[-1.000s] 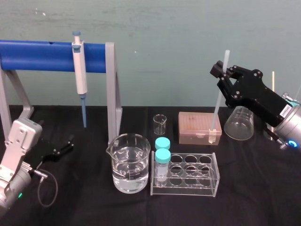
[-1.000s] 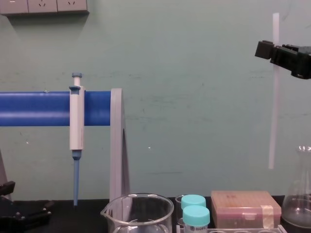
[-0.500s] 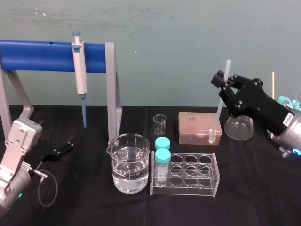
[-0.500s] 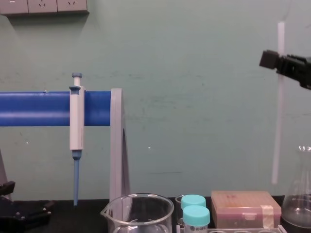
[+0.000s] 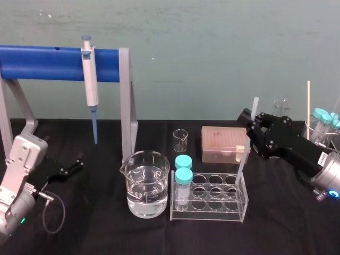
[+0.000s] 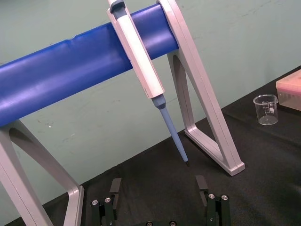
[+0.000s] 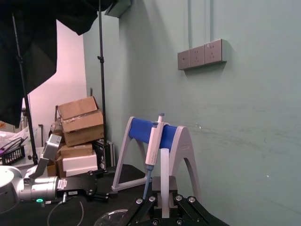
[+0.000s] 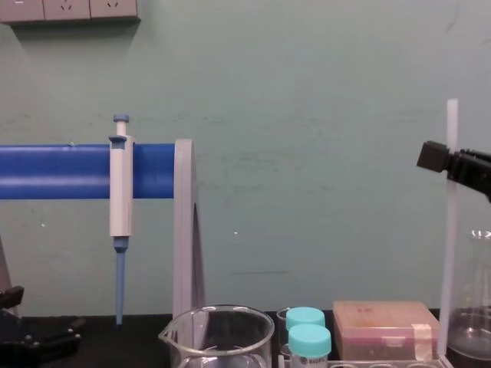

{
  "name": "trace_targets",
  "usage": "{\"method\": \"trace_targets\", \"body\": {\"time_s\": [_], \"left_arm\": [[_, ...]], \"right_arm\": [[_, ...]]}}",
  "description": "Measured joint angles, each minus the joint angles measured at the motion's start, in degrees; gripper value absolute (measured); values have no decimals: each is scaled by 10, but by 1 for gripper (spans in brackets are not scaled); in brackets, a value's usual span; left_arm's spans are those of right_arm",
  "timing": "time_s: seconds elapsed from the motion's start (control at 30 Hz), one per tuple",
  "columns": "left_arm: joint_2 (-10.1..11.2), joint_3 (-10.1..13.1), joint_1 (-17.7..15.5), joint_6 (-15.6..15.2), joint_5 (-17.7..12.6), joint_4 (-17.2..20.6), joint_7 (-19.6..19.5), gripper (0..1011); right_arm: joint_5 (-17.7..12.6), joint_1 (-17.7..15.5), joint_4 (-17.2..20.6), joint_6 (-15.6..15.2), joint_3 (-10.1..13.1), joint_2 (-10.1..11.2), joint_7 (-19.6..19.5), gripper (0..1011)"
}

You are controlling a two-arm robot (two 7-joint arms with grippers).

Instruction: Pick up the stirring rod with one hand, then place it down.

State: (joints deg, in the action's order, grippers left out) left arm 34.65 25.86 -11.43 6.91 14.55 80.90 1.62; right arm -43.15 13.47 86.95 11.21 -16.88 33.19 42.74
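My right pincer [image 5: 254, 126] is clamped on the stirring rod [image 5: 245, 147], which stands nearly upright with its lower end at the test tube rack's [image 5: 208, 217] back right corner. The pink tip box [image 5: 219, 142] is just behind. My left pincer [image 5: 73, 163] rests, fingers apart, at the black table's [image 5: 297, 223] left.

The stirring rod [image 5: 243, 154] looked like smooth, translucent white plastic, the right tool [image 5: 251, 123] matt black, the tabletop [image 5: 95, 223] matt black cloth, the beaker [image 5: 147, 183] glossy clear glass.
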Motion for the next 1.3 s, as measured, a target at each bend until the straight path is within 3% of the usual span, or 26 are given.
{"method": "trace_targets", "body": {"time_s": [0.63, 1.3], "left_arm": [[0, 0, 0, 0, 0, 0, 0, 1000], [0, 0, 0, 0, 0, 0, 0, 1000]], "right_arm": [[25, 26, -67, 5, -32, -19, 3, 73], [51, 38, -129, 17, -45, -44, 1, 73]]}}
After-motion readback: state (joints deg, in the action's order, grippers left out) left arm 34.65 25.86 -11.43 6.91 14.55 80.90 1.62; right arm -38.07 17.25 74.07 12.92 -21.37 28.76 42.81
